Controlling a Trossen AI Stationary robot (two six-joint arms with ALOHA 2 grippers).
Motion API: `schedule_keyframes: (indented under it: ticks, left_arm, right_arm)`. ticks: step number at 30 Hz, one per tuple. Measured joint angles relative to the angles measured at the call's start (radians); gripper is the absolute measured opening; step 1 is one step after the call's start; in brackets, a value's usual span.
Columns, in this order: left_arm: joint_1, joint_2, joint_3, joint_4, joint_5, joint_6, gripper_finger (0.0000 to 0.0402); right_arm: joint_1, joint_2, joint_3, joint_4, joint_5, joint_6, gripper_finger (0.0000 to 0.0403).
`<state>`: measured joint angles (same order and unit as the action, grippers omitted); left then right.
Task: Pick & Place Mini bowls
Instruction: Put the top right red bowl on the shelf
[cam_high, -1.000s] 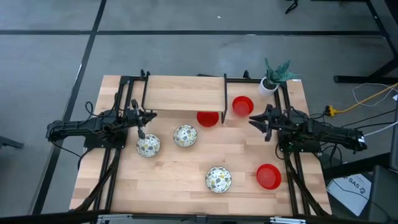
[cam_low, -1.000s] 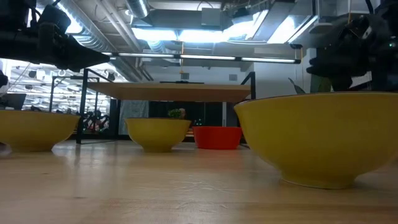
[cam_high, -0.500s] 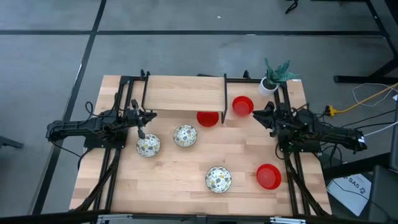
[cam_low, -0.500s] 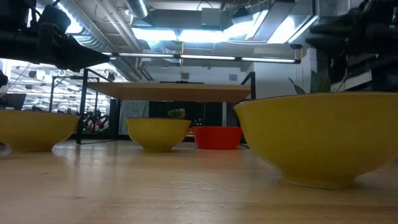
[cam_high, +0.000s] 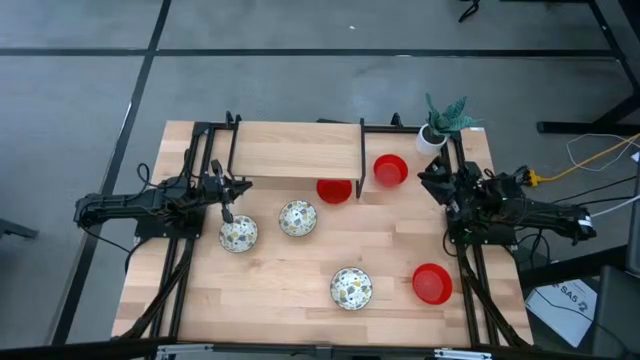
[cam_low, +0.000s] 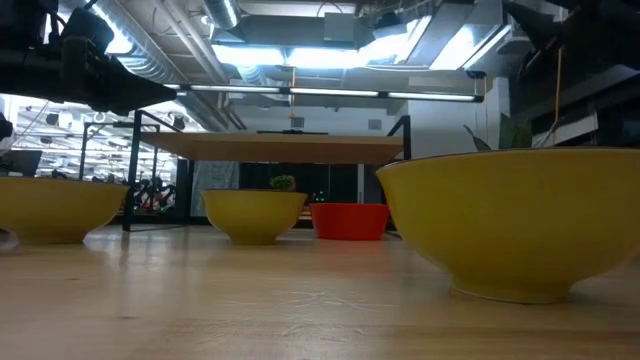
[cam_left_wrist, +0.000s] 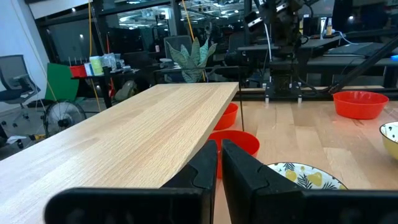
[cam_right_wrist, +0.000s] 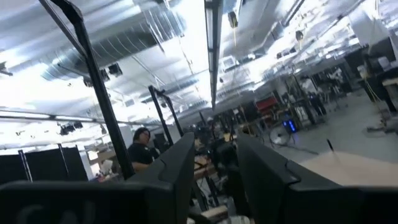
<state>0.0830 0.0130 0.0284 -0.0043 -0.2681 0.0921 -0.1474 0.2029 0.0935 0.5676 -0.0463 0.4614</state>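
Left pincer (cam_high: 228, 212) hovers over far edge of leftmost patterned bowl (cam_high: 238, 235), fingers together, holding nothing; looks parked, not mid-grasp. Second patterned bowl (cam_high: 298, 218) just beside first. Red bowl (cam_high: 334, 189) half tucked under raised shelf (cam_high: 297, 151). Third patterned bowl (cam_high: 351, 288) alone near front of desk (cam_high: 290, 300). Next red bowl (cam_high: 390, 170) past shelf end. Right pincer (cam_high: 430, 180) raised near it, fingers apart, empty, tilted up toward room, so no grasp yet. Last red bowl (cam_high: 432, 283) at front right.

Overhead view straight down; tabletop-level view and left-wrist view sharing the raised shelf (cam_high: 297, 150).
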Motion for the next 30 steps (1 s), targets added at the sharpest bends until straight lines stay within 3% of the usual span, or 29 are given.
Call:
schedule_keyframes:
  ticks: [8, 18, 30]
  left_arm:
    - [0.000, 0.000, 0.000, 0.000, 0.000, 0.000, 0.0016]
    - [0.000, 0.000, 0.000, 0.000, 0.000, 0.000, 0.0017]
    - [0.000, 0.000, 0.000, 0.000, 0.000, 0.000, 0.0016]
  right_arm:
    - [0.000, 0.216, 0.150, -0.075, -0.009, -0.067, 0.0123]
    - [0.000, 0.464, 0.508, -0.447, -0.011, -0.217, 0.0123]
    - [0.000, 0.612, 0.800, -0.833, -0.010, -0.341, 0.0123]
